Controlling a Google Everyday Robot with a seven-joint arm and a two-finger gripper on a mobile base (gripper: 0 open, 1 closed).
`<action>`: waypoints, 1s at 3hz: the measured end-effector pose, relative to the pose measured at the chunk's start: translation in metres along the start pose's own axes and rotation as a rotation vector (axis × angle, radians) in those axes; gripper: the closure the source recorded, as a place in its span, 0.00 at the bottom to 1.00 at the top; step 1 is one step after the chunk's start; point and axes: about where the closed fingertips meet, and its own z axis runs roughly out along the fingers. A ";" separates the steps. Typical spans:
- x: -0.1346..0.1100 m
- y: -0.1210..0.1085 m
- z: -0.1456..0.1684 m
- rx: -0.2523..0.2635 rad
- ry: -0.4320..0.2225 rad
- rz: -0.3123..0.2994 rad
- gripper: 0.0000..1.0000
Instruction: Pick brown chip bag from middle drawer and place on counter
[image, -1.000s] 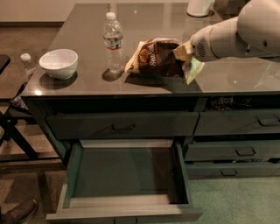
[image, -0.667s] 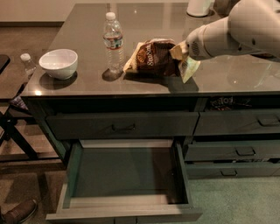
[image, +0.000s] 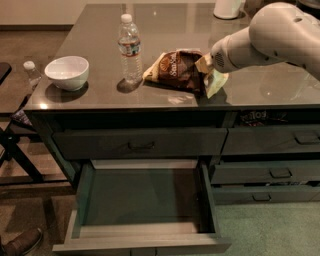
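On counter (image: 170, 25): brown chip bag (image: 177, 70) lowered into place, end effector (image: 206, 67) alongside.

gripper (image: 208, 69) at brown chip bag (image: 176, 71) right end | left of it: bottle (image: 130, 50), bowl (image: 67, 73) obstruct | right of it: counter (image: 272, 90) free

The brown chip bag (image: 179, 70) lies on the counter (image: 165, 25) near its front edge, just right of an upright water bottle (image: 130, 47). The gripper (image: 209, 71) sits at the bag's right end, where the cream-yellow edge bunches up against it. The pale arm (image: 280, 35) reaches in from the right. A white bowl (image: 67, 73) stands toward the counter's left corner, well apart from the bag. Below, the middle drawer (image: 145, 197) is pulled wide out, its plain floor showing. Above it is a shut drawer (image: 100, 145) with a dark handle, and narrower handled drawers (image: 272, 172) stack on the right.
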 end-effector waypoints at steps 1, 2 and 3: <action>0.000 0.000 0.000 0.001 0.001 0.000 0.81; 0.000 0.000 0.000 0.001 0.001 0.000 0.58; 0.000 0.000 0.000 0.001 0.001 0.000 0.35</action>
